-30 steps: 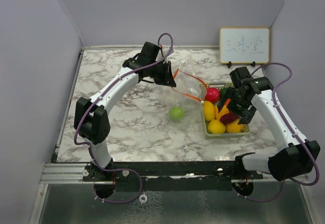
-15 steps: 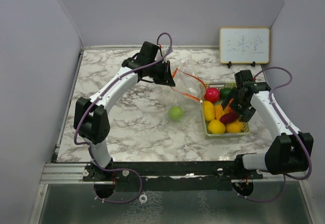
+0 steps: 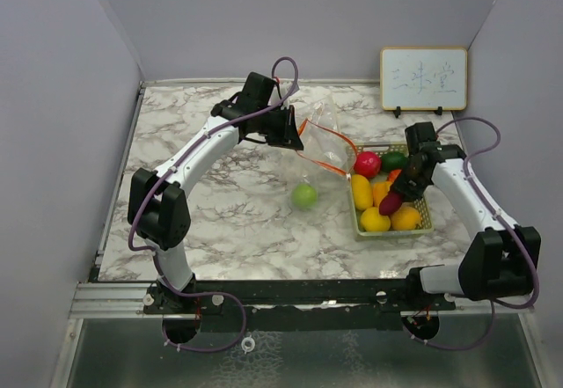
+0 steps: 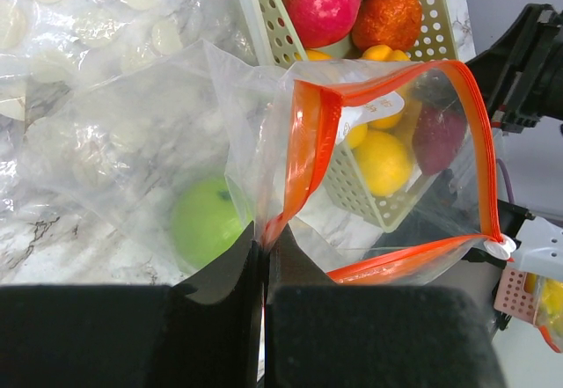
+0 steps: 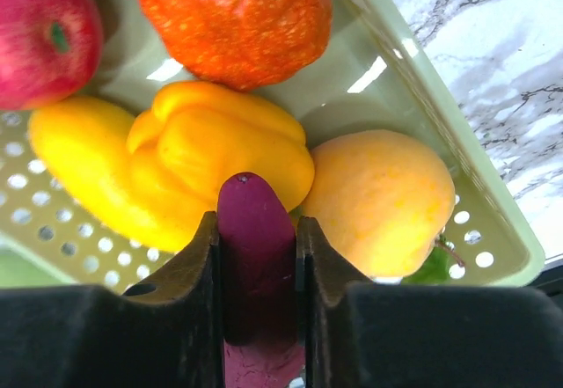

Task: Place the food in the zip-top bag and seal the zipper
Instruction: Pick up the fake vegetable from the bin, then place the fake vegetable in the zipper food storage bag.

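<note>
My right pincer (image 5: 256, 225) is clamped on the purple vegetable (image 5: 255, 274), which sits between my fingers (image 5: 176, 318), just over the basket's (image 5: 479, 196) yellow pepper (image 5: 224, 146).

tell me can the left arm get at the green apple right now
Probably not: the left gripper is shut on the rim of the zip-top bag and would have to let go first. The green apple lies under the bag's clear plastic.

Bright even light, soft shadows, glare streaks on basket (image 5: 374, 71)
</note>
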`<state>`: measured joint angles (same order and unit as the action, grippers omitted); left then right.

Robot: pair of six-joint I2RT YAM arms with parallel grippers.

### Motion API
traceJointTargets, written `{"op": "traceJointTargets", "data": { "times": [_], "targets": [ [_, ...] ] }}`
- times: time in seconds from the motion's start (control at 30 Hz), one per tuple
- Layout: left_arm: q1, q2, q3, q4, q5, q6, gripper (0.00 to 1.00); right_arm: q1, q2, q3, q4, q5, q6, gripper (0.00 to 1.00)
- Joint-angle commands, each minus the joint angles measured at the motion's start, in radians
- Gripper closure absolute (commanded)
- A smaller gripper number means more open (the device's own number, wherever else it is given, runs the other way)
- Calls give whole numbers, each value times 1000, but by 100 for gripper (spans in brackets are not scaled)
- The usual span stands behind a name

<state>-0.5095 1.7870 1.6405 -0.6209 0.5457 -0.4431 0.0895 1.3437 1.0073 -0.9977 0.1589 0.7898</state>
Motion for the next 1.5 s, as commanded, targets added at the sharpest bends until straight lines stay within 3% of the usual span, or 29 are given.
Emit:
{"op": "traceJointTargets", "data": {
  "times": [0.0, 0.17, 0.37, 0.6, 0.73, 1.0, 1.17, 1.37, 1.47],
  "targets": [
    [6, -21, -4, -13, -12, 10, 100, -4, -75, 151, -44, -77, -81, 96],
    [6, -23, 1, -23, -15, 15, 100, -4, -132, 323, 6, -275, -186, 98],
    [6, -23, 10, -34, -10, 10, 100, 45, -113, 434, 229, -438, -222, 98],
    [6, -32, 38, -38, 14, -22, 100, 328, -13, 495, 447, -230, -317, 98],
    [5, -41, 47, -35, 42, -48, 100, 373, -6, 400, 591, -164, -358, 98],
    [5, -48, 69, -40, 89, -84, 100, 494, -18, 267, 671, -11, -489, 94],
    [5, -45, 74, -33, 107, -95, 100, 539, -12, 259, 682, 12, -520, 81],
    [5, -29, 87, -41, 115, -85, 100, 550, -21, 270, 636, 106, -523, 31],
    [5, -19, 94, -50, 118, -76, 100, 549, -11, 303, 597, 105, -548, 18]
  ]
}}
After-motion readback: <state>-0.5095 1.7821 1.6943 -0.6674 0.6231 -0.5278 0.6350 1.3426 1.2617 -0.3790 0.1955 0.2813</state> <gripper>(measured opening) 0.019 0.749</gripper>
